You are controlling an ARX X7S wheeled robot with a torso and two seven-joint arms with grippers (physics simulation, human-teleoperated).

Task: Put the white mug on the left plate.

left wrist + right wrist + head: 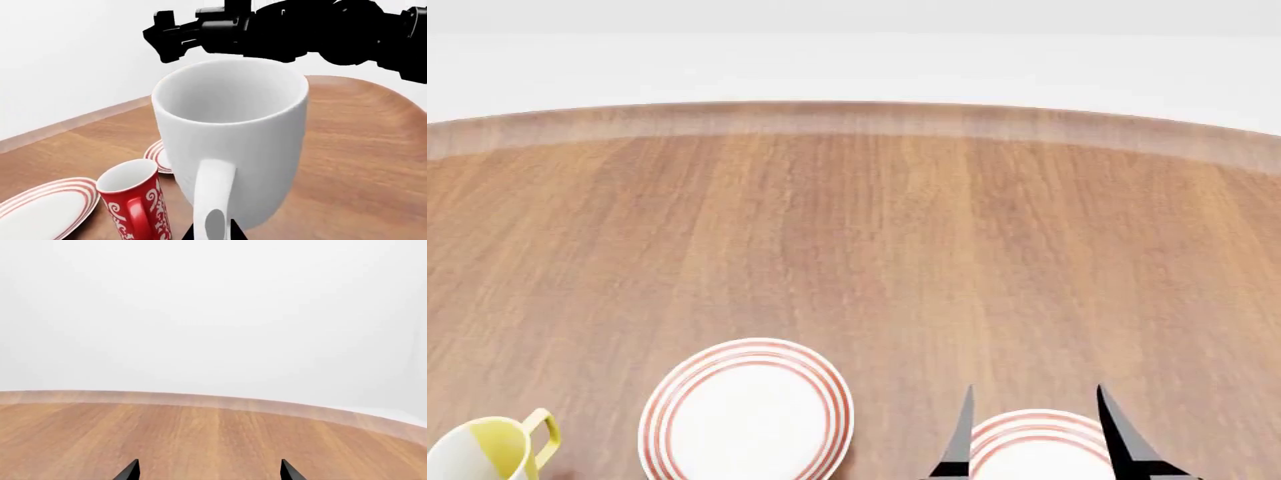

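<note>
My left pincer (212, 231) grips the white mug (230, 135) by its handle (raised, red mug (133, 202) beside); keep it upright, lower centred onto the left plate (747, 412); right pincer (1034, 440) open.

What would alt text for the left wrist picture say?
A tall white mug fills the view, its handle gripped by the left gripper. A small red mug and red-ringed plates sit on the wooden table behind.

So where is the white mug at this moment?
Only the left wrist view shows the white mug: it fills the centre, handle between the left gripper's fingertips, with the red swirl mug and red-ringed plates beside it.
</note>
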